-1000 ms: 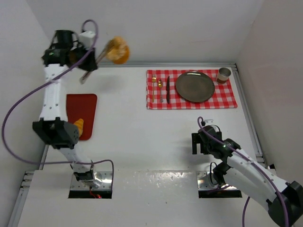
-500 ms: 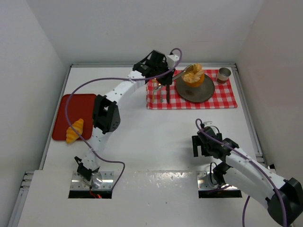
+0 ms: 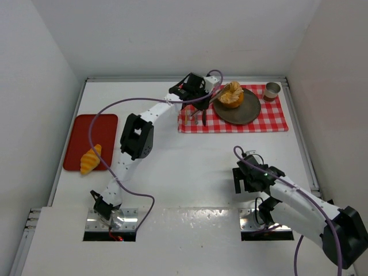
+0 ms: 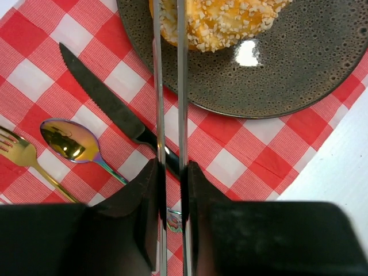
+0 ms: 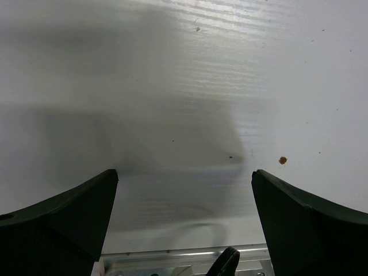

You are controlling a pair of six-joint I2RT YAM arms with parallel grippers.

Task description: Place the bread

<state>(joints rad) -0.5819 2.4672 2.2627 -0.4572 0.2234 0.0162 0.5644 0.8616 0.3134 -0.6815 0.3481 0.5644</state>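
The round sugar-speckled bun (image 3: 232,95) (image 4: 224,17) is over the back left part of the dark plate (image 3: 246,112) (image 4: 282,75). Thin metal tongs (image 3: 217,95) (image 4: 168,86) pinch it. My left gripper (image 3: 201,96) (image 4: 171,170) is shut on the tongs' two blades, above the checkered cloth. I cannot tell whether the bun touches the plate. The croissant (image 3: 90,159) lies on the red tray (image 3: 99,127) at the left. My right gripper (image 3: 247,179) (image 5: 184,178) hangs open and empty over bare table near its base.
A red-and-white checkered cloth (image 3: 230,124) lies under the plate. A knife (image 4: 103,98), a spoon (image 4: 63,141) and a gold fork (image 4: 16,150) rest on it left of the plate. A small cup (image 3: 272,91) stands at the cloth's back right corner.
The left arm swung from the far left back corner across to the plate, carrying the bun in the tongs, then lowered it slightly. The right arm barely moved.
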